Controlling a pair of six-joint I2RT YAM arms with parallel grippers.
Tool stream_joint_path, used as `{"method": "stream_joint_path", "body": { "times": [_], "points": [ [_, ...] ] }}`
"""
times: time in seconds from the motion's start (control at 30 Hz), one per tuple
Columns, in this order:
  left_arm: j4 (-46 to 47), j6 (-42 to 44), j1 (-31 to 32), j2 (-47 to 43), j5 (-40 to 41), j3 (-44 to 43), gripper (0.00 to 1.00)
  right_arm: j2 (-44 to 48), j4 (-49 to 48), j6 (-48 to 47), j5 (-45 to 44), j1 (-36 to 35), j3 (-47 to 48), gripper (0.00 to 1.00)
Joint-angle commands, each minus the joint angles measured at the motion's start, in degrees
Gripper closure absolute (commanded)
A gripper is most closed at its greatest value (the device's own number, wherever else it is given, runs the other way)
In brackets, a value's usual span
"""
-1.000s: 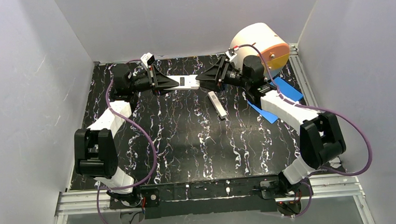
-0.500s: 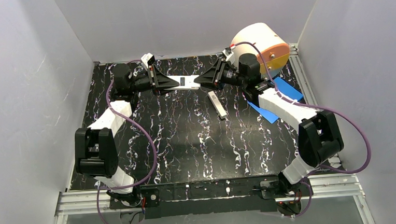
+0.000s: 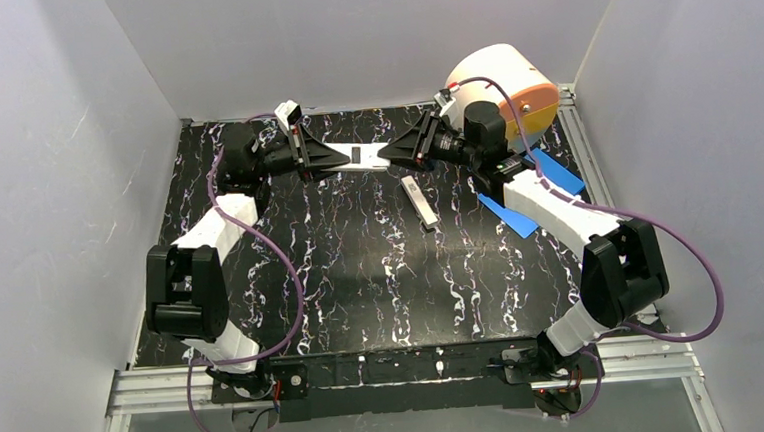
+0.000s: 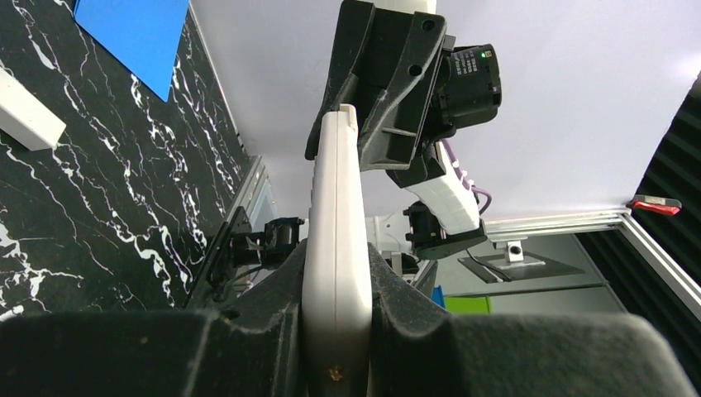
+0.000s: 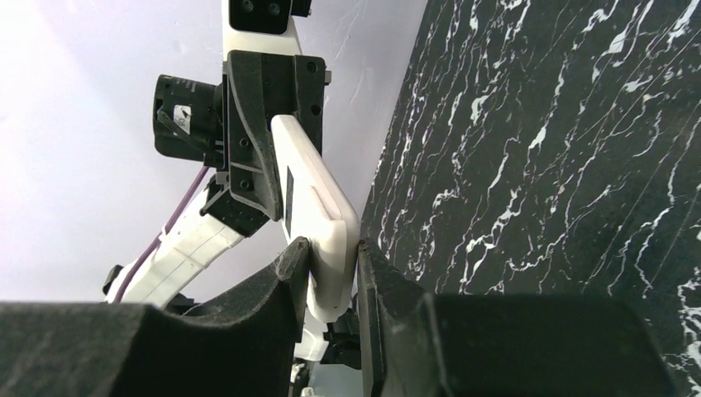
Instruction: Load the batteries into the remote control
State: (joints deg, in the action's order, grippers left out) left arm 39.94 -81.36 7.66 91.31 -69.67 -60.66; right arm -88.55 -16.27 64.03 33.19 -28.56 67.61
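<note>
Running along the near edge, a ribbed aluminium rail (image 3: 407, 370) carries both arm bases. Beyond it spreads the table (image 3: 362, 277), a flat glossy black sheet veined with white like marble. Plain matte white walls (image 3: 347, 38) close the space on the left, right and far sides.

The arms are blocky, white shells between black joints, with thin purple cables (image 3: 287, 282) looping loosely beside them. Each bends up and reaches inward toward the far half of the table.

Past mid-table a short white bar (image 3: 419, 202) lies flat, angled, with a darker end nearest the bases. To its right lie two flat blue sheets (image 3: 506, 214), sharp-cornered and smooth, partly under the right arm.

Farther back the remote control (image 3: 366, 157) hangs above the table, lengthwise between the two arms. It is a long slim bar of smooth white plastic with rounded edges and a small dark rectangular recess (image 3: 353, 157) in its upper face. The left gripper (image 3: 326, 157) is clamped tight on its left end, black wedge-shaped fingers (image 4: 273, 306) pressed against both flat faces. The right gripper (image 3: 386, 156) pinches the opposite end, its fingers narrowed until both touch the plastic.

In the far right corner sits a drum (image 3: 495, 84), cream-white with an orange round face.
</note>
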Motion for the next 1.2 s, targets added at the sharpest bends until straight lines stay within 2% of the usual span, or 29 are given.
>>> {"method": "stream_joint_path", "body": {
  "times": [0.0, 0.17, 0.27, 0.4, 0.67, 0.97, 1.17],
  "points": [
    [5.01, -1.44, 1.56, -1.80, 3.48, -0.38, 1.00, 0.28, 5.86, -5.86, -1.02, -0.50, 2.86, 0.66],
    [6.63, -0.36, 3.49, -3.20, 8.57, 1.52, 1.00, 0.37, 13.95, -10.40, -4.72, -0.97, 5.67, 0.62],
    [7.00, 0.43, 3.76, -4.29, 11.33, 2.60, 1.00, 1.59, 15.77, -11.83, -7.84, -1.05, 5.93, 0.62],
    [7.57, 0.92, 3.76, -4.81, 12.50, 2.73, 1.00, 1.71, 15.92, -11.44, -7.82, -1.06, 5.40, 0.62],
    [7.69, 1.71, 3.76, -4.66, 12.12, 3.17, 1.00, 4.63, 14.67, -8.42, -10.79, 0.21, 3.67, 0.71],
    [8.45, 2.01, 3.76, -3.99, 10.73, 2.92, 1.00, 4.64, 10.48, -3.19, -6.09, 1.71, 2.38, 0.72],
    [10.04, 2.34, 3.76, -3.33, 8.67, 3.55, 1.00, 3.38, 9.48, 1.12, -0.49, 2.57, 2.96, 0.64]
  ]
}}
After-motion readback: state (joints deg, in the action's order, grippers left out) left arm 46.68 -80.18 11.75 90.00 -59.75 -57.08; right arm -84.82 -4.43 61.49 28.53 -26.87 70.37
